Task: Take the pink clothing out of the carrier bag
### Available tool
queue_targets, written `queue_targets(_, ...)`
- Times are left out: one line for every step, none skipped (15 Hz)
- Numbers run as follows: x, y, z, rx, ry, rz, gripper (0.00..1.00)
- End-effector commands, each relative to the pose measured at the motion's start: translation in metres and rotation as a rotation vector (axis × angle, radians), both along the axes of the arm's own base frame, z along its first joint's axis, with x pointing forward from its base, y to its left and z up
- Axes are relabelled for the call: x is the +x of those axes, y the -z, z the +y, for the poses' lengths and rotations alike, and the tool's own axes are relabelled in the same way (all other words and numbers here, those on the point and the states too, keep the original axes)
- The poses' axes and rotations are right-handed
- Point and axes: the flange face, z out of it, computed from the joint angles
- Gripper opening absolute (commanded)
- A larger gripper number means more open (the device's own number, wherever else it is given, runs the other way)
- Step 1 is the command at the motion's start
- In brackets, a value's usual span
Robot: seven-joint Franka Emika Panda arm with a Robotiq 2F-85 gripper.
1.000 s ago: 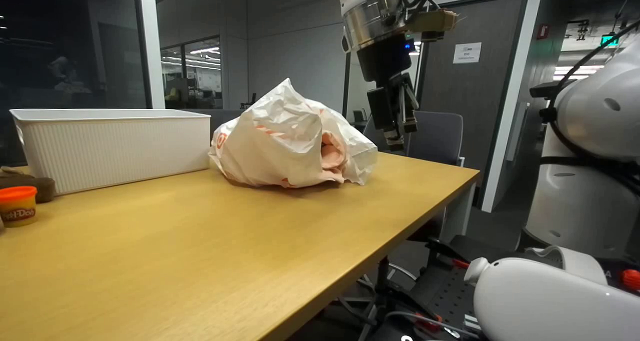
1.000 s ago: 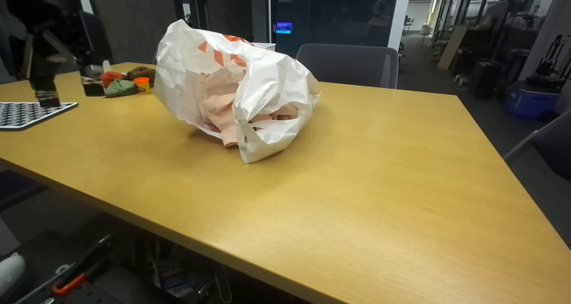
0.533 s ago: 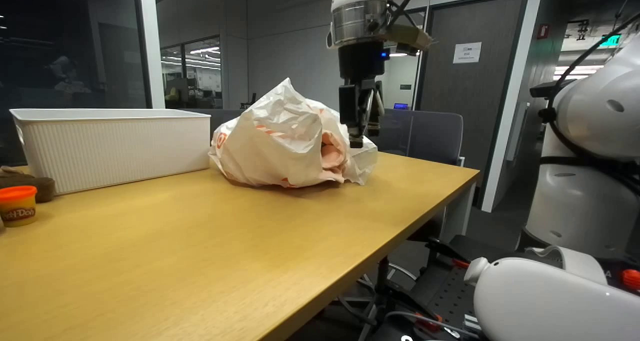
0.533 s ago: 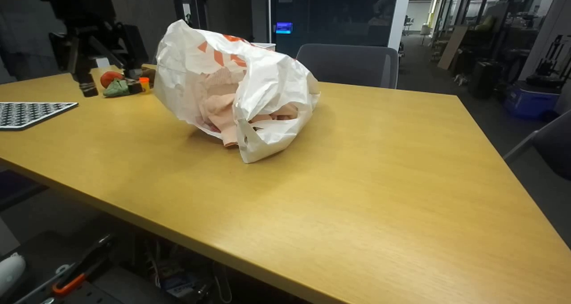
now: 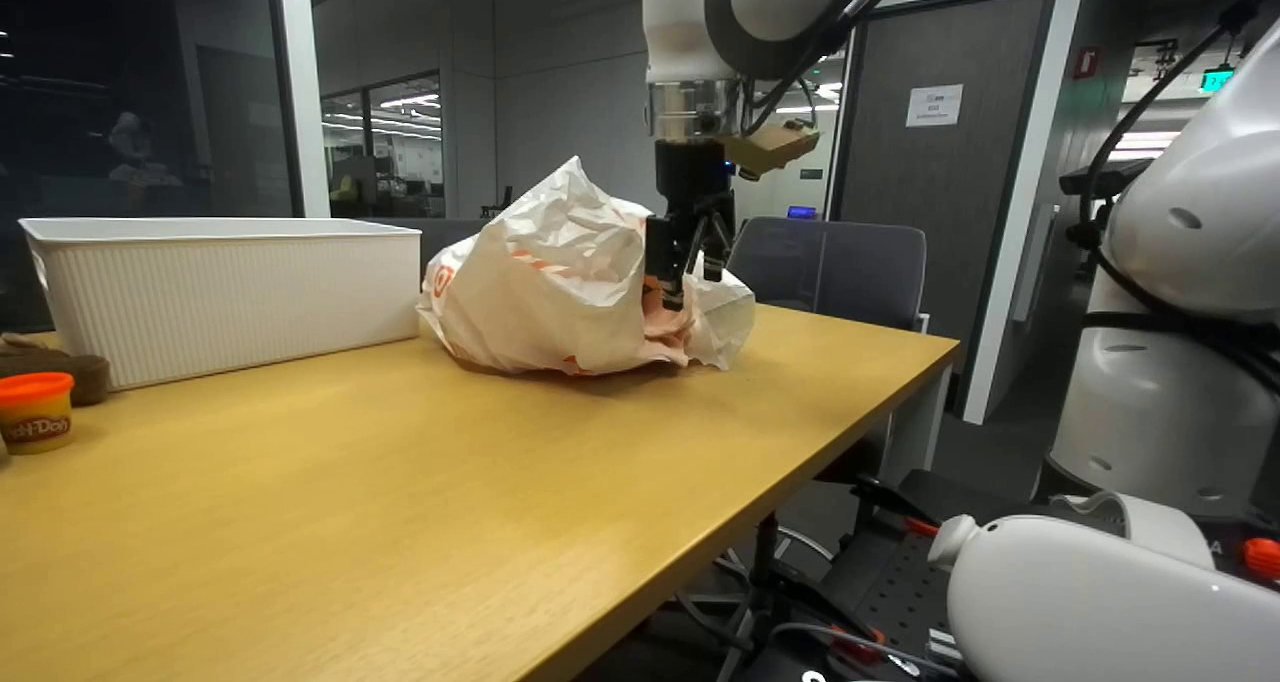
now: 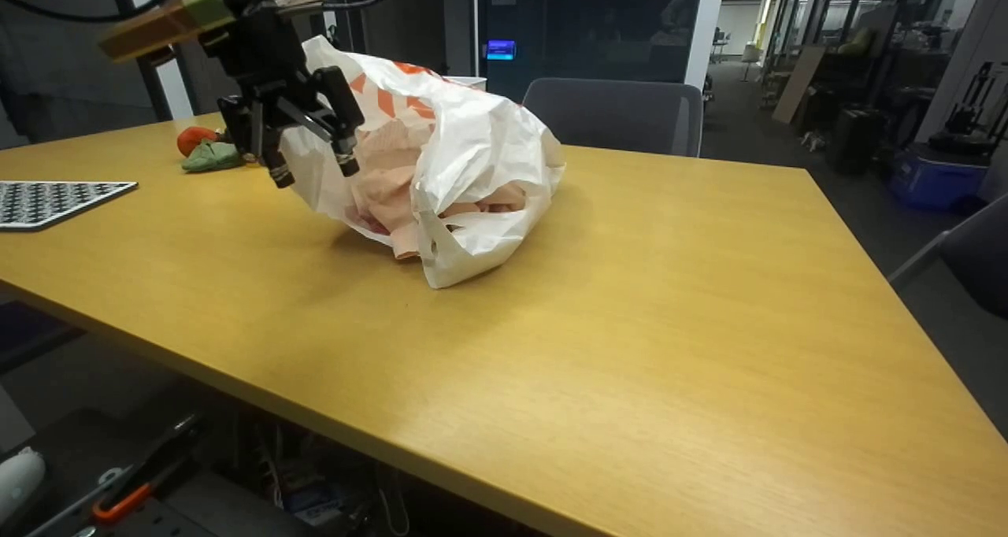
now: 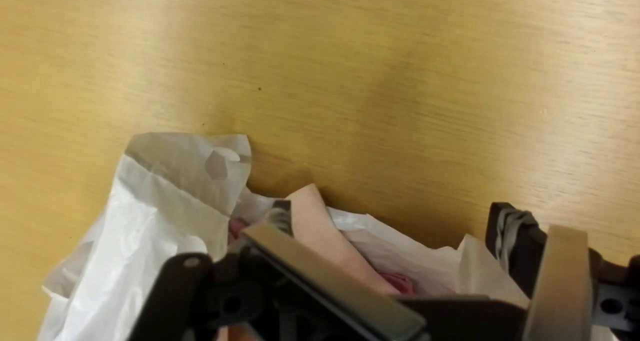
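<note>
A white plastic carrier bag with red print lies on its side on the table in both exterior views (image 5: pixel 570 292) (image 6: pixel 488 151). Its mouth faces the arm. Pale pink clothing shows in the mouth (image 6: pixel 390 194) (image 5: pixel 662 324), with one end hanging over the bag's lower lip. In the wrist view it is a pale strip (image 7: pixel 320 226), with a darker pink bit beside it (image 7: pixel 400 282). My gripper (image 6: pixel 315 170) is open and empty at the bag's mouth, fingers pointing down. In the wrist view the gripper (image 7: pixel 392 221) straddles part of the mouth. Clothing deeper inside is hidden.
A white ribbed bin (image 5: pixel 230 302) stands behind the bag. A Play-Doh tub (image 5: pixel 36 417) and a brown item (image 5: pixel 90 377) lie near it. Red (image 6: pixel 194 138) and green (image 6: pixel 213 156) items and a patterned board (image 6: pixel 63 204) lie on the table (image 6: pixel 669 324).
My gripper has moved from beside the bag to its mouth, turning more downward, and stays open. The bag and the clothing have not visibly moved.
</note>
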Motion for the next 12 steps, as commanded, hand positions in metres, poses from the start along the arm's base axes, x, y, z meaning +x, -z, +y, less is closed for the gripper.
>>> queue_targets(0.014, 0.008, 0.007, 0.009, -0.038, -0.042, 1.00)
queue_targets(0.017, 0.010, 0.008, 0.003, -0.043, -0.057, 1.00)
queue_targets(0.021, 0.011, 0.006, -0.027, -0.055, -0.080, 1.00)
queue_targets(0.024, 0.012, 0.003, -0.059, -0.068, -0.097, 1.00)
queue_targets(0.027, 0.013, -0.002, -0.104, -0.082, -0.104, 1.00)
queue_targets(0.029, 0.014, -0.006, -0.140, -0.098, -0.111, 1.00)
queue_targets(0.031, 0.016, -0.011, -0.179, -0.116, -0.110, 1.00)
queue_targets(0.033, 0.017, -0.014, -0.201, -0.130, -0.112, 1.00)
queue_targets(0.036, 0.019, -0.017, -0.185, -0.142, -0.107, 1.00)
queue_targets(0.037, 0.020, -0.018, -0.177, -0.145, -0.106, 1.00)
queue_targets(0.040, 0.022, -0.017, -0.147, -0.148, -0.110, 1.00)
queue_targets(0.042, 0.023, -0.016, -0.122, -0.159, -0.116, 1.00)
